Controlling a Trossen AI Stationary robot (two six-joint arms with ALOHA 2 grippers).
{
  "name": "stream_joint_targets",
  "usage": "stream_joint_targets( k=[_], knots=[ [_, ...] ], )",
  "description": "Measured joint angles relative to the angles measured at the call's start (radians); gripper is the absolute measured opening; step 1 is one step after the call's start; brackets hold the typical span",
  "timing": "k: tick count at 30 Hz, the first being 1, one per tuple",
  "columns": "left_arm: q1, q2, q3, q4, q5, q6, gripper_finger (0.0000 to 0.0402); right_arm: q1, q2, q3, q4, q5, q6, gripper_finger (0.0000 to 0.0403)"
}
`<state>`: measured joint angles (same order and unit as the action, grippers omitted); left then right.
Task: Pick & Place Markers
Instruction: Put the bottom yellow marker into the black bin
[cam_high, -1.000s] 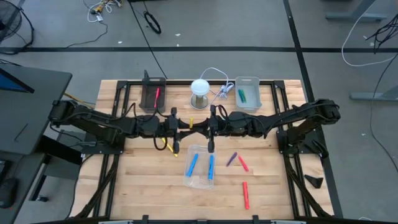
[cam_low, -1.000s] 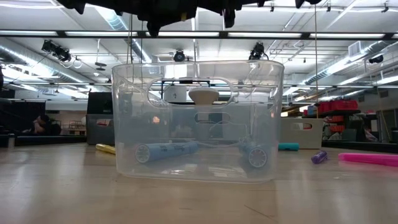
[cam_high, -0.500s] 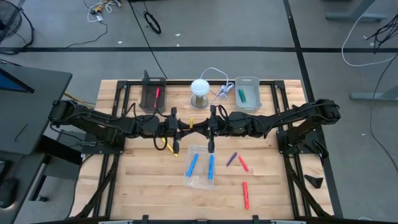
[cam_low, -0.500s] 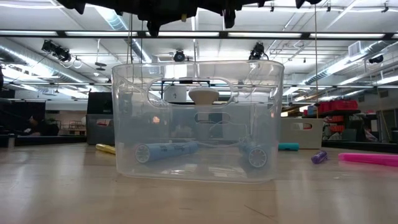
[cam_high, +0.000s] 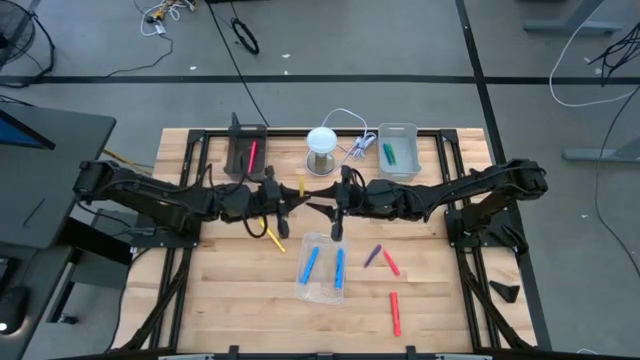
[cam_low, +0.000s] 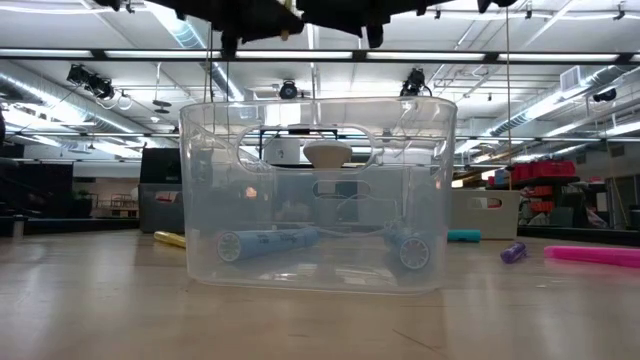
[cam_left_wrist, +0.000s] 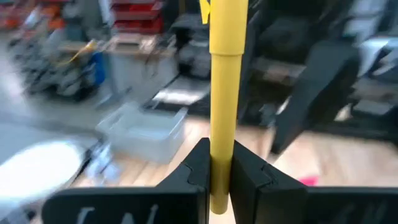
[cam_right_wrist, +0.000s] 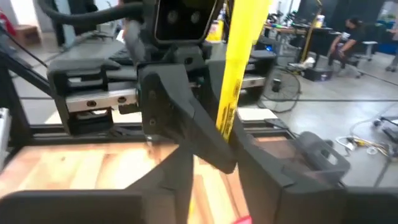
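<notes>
A yellow marker (cam_high: 302, 187) hangs in the air over the table's middle, with my left gripper (cam_high: 285, 203) shut on it. My right gripper (cam_high: 322, 207) faces it from the right and is open. Its fingers point at the same marker (cam_right_wrist: 239, 68); I cannot tell whether they touch it. Below them, a clear tray (cam_high: 320, 285) holds two blue markers (cam_high: 309, 262) (cam_high: 340, 267). Another yellow marker (cam_high: 272, 238), a purple one (cam_high: 372, 256) and two red ones (cam_high: 390, 262) (cam_high: 395, 313) lie on the wood. My left gripper (cam_left_wrist: 219, 152) pinches the yellow marker's barrel (cam_left_wrist: 222, 134) between its two fingers, close to one end, which sticks out a little past them. The fingers come in level from the table's left and lie across the marker. The marker is lifted clear of the table.
At the far edge stand a black tray (cam_high: 240, 160) with a red marker, a white round-topped object (cam_high: 322, 145) and a grey tray (cam_high: 398, 133) with a green marker. Bare wood lies at the near left and near right.
My left hand has turned at the wrist, and the yellow marker's free end has swung toward the table's far edge. Both arms have otherwise stayed over the table's middle. The markers on the table and in the trays have not moved.
</notes>
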<state>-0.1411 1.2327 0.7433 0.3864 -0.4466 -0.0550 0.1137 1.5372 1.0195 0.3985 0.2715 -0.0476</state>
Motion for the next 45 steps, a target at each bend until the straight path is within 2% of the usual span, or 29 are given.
stream_joint_targets(
  k=[4, 9, 14, 19, 26, 35, 40, 45],
  knots=[
    [-0.015, -0.055, -0.001, -0.097, -0.135, -0.053, 0.0033, -0.008, 0.000, 0.000, -0.021, 0.008, -0.006, 0.0166],
    [-0.031, -0.128, -0.002, -0.277, -0.274, -0.159, 0.0033, -0.027, 0.000, 0.000, -0.052, 0.009, 0.009, 0.0194],
    [-0.050, -0.197, -0.002, -0.529, -0.384, -0.370, 0.0033, -0.041, 0.000, 0.000, -0.064, 0.009, 0.004, 0.0203],
    [-0.056, -0.258, -0.002, -0.827, -0.413, -0.634, 0.0033, -0.043, 0.000, 0.000, -0.064, 0.009, -0.039, 0.0203],
    [-0.066, -0.292, -0.002, -1.196, -0.404, -0.986, 0.0033, -0.043, 0.000, 0.000, -0.061, 0.009, -0.044, 0.0204],
    [-0.035, -0.292, -0.002, -1.442, -0.307, -1.267, 0.0033, -0.043, 0.000, 0.000, -0.060, 0.009, -0.049, 0.0204],
    [0.090, -0.292, -0.002, -1.463, -0.180, -1.234, 0.0033, -0.043, 0.000, -0.001, -0.051, 0.008, -0.049, 0.0204],
    [0.296, -0.292, -0.002, -1.448, -0.065, -1.068, 0.0033, -0.043, 0.000, -0.001, -0.037, 0.008, -0.048, 0.0204]
  ],
)
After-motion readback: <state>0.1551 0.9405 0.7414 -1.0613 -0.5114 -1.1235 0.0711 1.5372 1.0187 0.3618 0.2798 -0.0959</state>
